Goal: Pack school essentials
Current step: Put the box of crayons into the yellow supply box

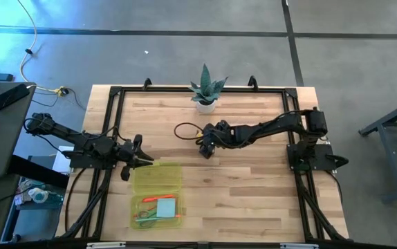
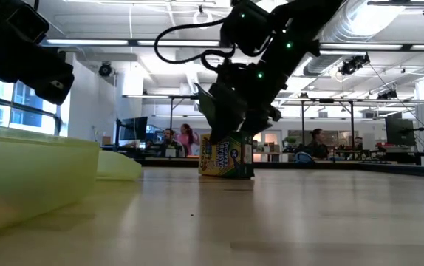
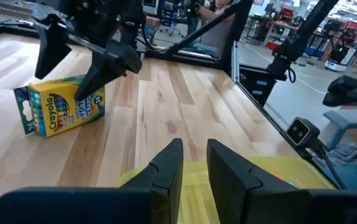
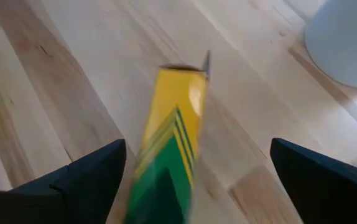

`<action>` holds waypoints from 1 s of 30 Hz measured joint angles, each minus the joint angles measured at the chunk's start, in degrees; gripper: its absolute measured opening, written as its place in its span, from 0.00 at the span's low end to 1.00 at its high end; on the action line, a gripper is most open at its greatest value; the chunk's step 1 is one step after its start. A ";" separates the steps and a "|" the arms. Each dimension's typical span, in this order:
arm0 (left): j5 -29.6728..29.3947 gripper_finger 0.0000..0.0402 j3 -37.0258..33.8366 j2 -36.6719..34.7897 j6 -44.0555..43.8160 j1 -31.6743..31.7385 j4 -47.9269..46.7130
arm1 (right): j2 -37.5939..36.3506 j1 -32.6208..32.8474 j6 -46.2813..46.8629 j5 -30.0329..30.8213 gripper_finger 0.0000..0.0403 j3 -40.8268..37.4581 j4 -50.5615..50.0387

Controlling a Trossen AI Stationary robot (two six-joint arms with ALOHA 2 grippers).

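Claw spread wide over the crayon box

Crayons in their yellow-green cardboard box [image 1: 206, 153] stand at the high view's centre, below the potted plant [image 1: 205, 90]. Right claw [image 1: 206, 147] straddles it, fingers wide, seemingly to grip it. Left claw [image 1: 146, 160], fingers narrow and holding nothing, rests at the open translucent yellow-green case [image 1: 158, 180], lower left on the wooden desk [image 1: 254, 200].

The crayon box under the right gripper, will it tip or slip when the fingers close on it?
The crayon box stands narrow on the table, so it may tip. Cardboard probably dents. The open right gripper straddles it.
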 joint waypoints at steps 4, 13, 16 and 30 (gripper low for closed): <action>-0.22 0.16 0.00 0.00 1.07 0.00 0.00 | 0.95 0.00 1.40 -0.14 0.87 0.00 0.27; -0.71 0.16 0.00 0.02 0.52 0.00 0.02 | 1.28 0.02 2.91 -0.21 0.72 0.00 0.45; -1.10 0.16 0.00 0.02 0.52 0.00 0.02 | 1.28 0.02 3.52 -0.90 0.67 0.00 0.44; -1.27 0.16 0.00 0.02 0.52 0.00 0.02 | 1.28 0.04 4.05 -2.69 0.43 0.00 0.44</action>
